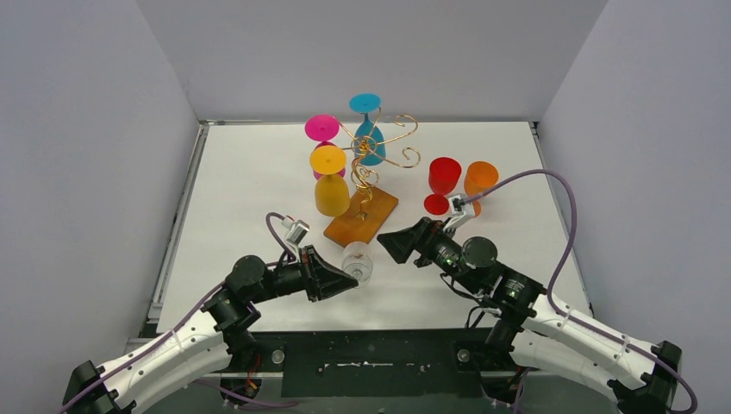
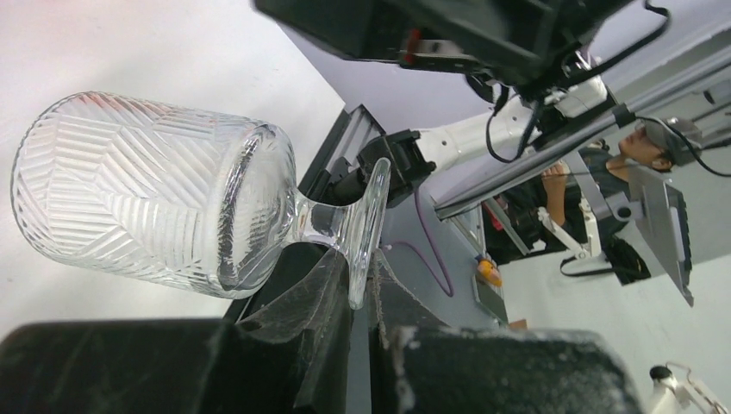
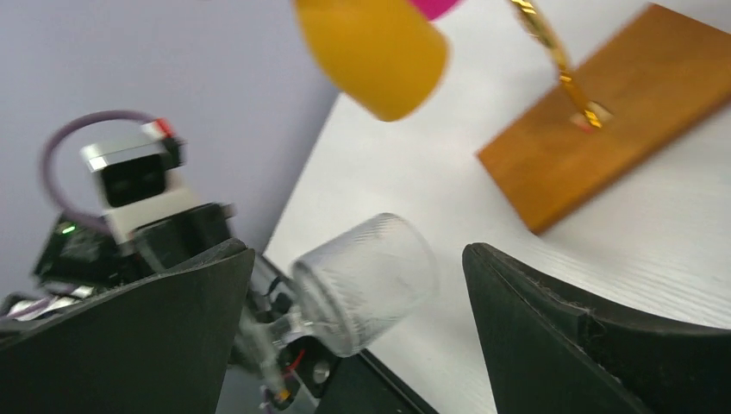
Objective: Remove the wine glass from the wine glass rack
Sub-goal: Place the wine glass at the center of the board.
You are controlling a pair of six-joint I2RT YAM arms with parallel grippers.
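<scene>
Centrally on the white table stands the wine glass rack, its gold wire scrolls carrying a pink glass, a blue glass and a yellow glass, all hung foot-up. A red glass and an orange glass stand on the table to its right, apart from it. The clear patterned wine glass is off the rack, held upside down just beside the near end of the rack's wooden base. The left gripper is pinched tight on the glass's foot, its arm reaching low and forward. The right gripper faces it from the other side, fingers spread wide, near the bowl but clear of it, with its arm stretched low toward the centre.
</scene>
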